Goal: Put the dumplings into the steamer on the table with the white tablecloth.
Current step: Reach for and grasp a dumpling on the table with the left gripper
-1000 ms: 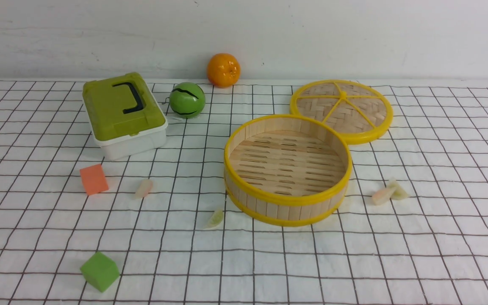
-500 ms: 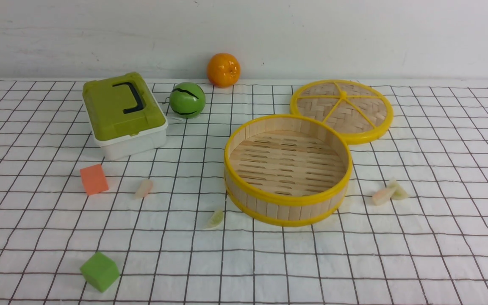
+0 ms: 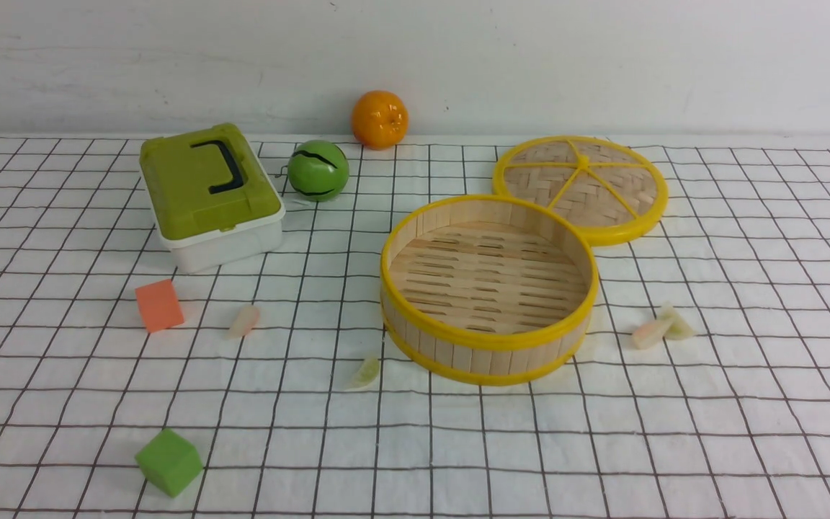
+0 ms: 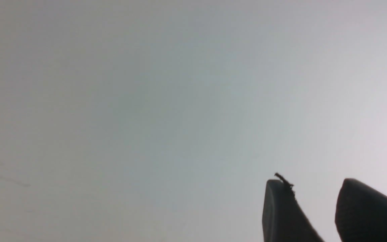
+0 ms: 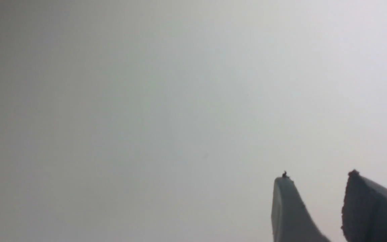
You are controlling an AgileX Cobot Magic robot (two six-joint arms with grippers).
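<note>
A pale wall (image 3: pixel 602 65) backs the surface (image 3: pixel 458 461), which is draped in a slightly wrinkled white tablecloth (image 3: pixel 746 418) printed with a thin black grid.

One steamer (image 3: pixel 487 353) sits right of centre, a round bamboo-slat basket with yellow rims and a bare slatted floor. Four crescent dumplings lie outside it on the cloth. The left pink dumpling (image 3: pixel 244 320) and the left green dumpling (image 3: pixel 366 373) are on my left, the green one just beside the steamer wall. The right pink dumpling (image 3: pixel 650 334) and the right green dumpling (image 3: pixel 679 326) touch each other on my right.

There are two foam cubes, an orange cube (image 3: pixel 159 305) and a green cube (image 3: pixel 168 461). One woven lid (image 3: pixel 581 180) with yellow spokes lies flat behind the steamer, touching it. Farther back are one green-lidded box (image 3: pixel 210 191), one glossy green ball (image 3: pixel 318 170) and one orange (image 3: pixel 380 119).

In the wrist views, my left hand (image 4: pixel 311 188) and right hand (image 5: pixel 317 181) each show two dark fingers parted, with nothing between them, against blank grey.
</note>
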